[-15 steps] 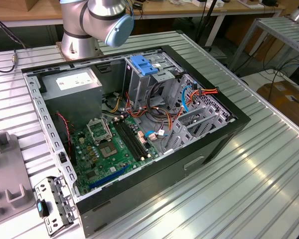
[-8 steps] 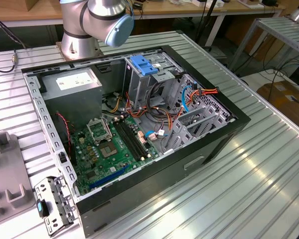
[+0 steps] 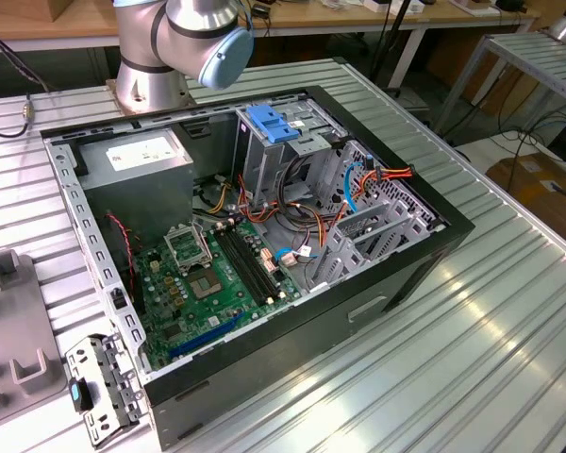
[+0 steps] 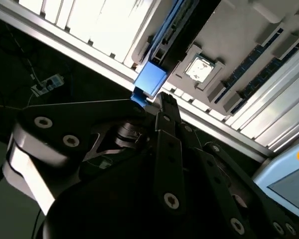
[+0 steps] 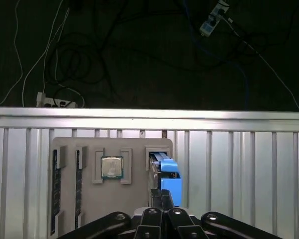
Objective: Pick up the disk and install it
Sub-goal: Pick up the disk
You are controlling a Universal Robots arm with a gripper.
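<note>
Pick step, nothing grasped yet. Gripper point(image 5: 162, 194) looks pressed together and empty. Disk point(image 5: 170, 174) stands on edge in the tray point(image 5: 134, 204) slot, just past the fingertips. Grasp likely needs fingers spread to straddle it.

The flat silver-grey metal disk point(image 5: 168, 180), with a bright blue plastic side rail, stands on edge in a narrow slot of a pale grey holder tray point(image 5: 84, 149). It is just beside the recess holding a square silver processor chip point(image 5: 111, 167). Both wrist views show its blue rail point(image 4: 150, 81).
</note>
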